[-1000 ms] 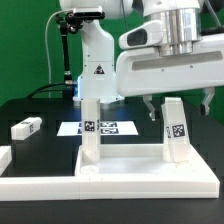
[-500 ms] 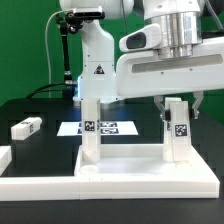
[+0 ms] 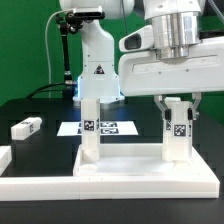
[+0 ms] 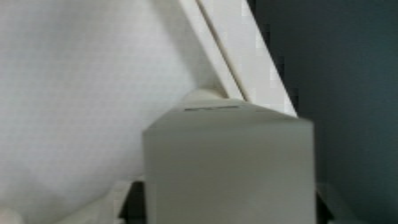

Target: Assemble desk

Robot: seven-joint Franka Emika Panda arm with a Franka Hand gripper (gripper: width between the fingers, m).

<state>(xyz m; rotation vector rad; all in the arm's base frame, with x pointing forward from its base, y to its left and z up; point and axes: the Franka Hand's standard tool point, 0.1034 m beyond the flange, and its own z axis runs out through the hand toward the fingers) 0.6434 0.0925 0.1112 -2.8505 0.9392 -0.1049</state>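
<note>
The white desk top (image 3: pixel 150 180) lies flat at the front of the table. Two white legs stand upright on it, one at the exterior view's left (image 3: pixel 90 130) and one at its right (image 3: pixel 177 135), each with a tag. My gripper (image 3: pixel 178 108) is around the top of the right leg, one finger on each side, shut on it. In the wrist view the leg (image 4: pixel 222 160) fills the space between my gripper's (image 4: pixel 226 215) fingers, with the desk top (image 4: pixel 89 90) below it.
A loose white leg (image 3: pixel 25 127) lies on the black table at the exterior view's left. The marker board (image 3: pixel 110 128) lies behind the desk top. A white border bar end (image 3: pixel 4 158) shows at the left edge. The robot base (image 3: pixel 95 60) stands behind.
My gripper's fingers have drawn in from wide apart to the right leg's sides.
</note>
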